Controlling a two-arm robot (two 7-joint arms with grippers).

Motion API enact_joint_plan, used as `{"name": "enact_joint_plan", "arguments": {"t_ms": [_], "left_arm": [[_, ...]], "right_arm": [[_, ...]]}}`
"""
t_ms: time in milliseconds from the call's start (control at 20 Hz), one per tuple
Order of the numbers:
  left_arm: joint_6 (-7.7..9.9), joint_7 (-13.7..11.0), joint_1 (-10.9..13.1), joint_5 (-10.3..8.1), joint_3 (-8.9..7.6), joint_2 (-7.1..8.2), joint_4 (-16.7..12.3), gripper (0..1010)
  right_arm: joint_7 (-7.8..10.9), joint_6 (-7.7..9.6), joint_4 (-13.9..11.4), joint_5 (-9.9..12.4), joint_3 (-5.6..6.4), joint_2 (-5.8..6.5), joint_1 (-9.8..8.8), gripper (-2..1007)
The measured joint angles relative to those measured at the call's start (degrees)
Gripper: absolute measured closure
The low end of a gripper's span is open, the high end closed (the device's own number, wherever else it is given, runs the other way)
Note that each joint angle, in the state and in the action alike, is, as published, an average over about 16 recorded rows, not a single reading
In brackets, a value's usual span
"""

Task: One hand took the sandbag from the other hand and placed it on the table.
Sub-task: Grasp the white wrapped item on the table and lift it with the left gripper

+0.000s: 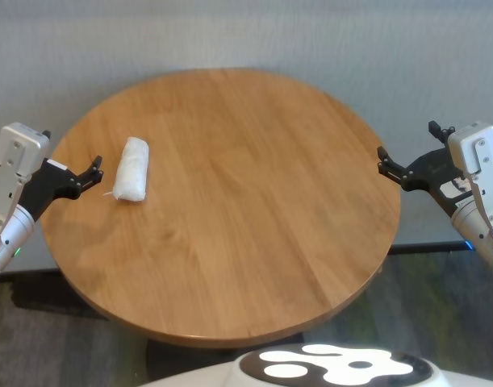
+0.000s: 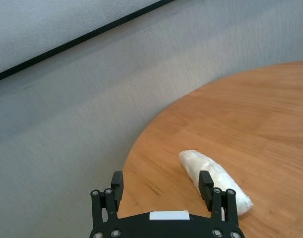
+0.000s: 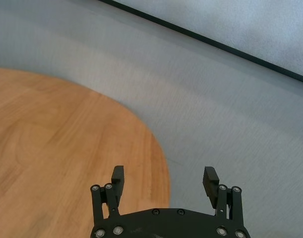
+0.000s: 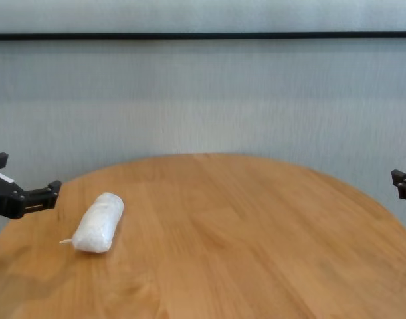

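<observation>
The sandbag (image 1: 131, 169), a small white pillow-shaped bag with a short tail end, lies flat on the left part of the round wooden table (image 1: 262, 210). My left gripper (image 1: 94, 172), on the wrist with the green light, is open and empty at the table's left edge, just left of the bag and apart from it. In the left wrist view the bag (image 2: 215, 181) lies just beyond one fingertip of that gripper (image 2: 161, 179). My right gripper (image 1: 382, 161), on the wrist with the blue light, is open and empty at the table's right edge; it also shows in the right wrist view (image 3: 163, 174).
A grey wall (image 4: 203, 100) with a dark horizontal strip stands behind the table. The robot's white body (image 1: 327, 367) shows at the near edge. Nothing else lies on the table.
</observation>
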Motion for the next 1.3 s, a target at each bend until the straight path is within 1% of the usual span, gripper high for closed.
{"name": "enact_joint_plan", "arguments": {"t_ms": [1300], "left_arm": [[0.02,0.0,0.0,0.01,0.00,0.00,0.0,8]], "right_arm": [[0.00,0.00,0.0,0.0,0.00,0.00,0.00,3]]}}
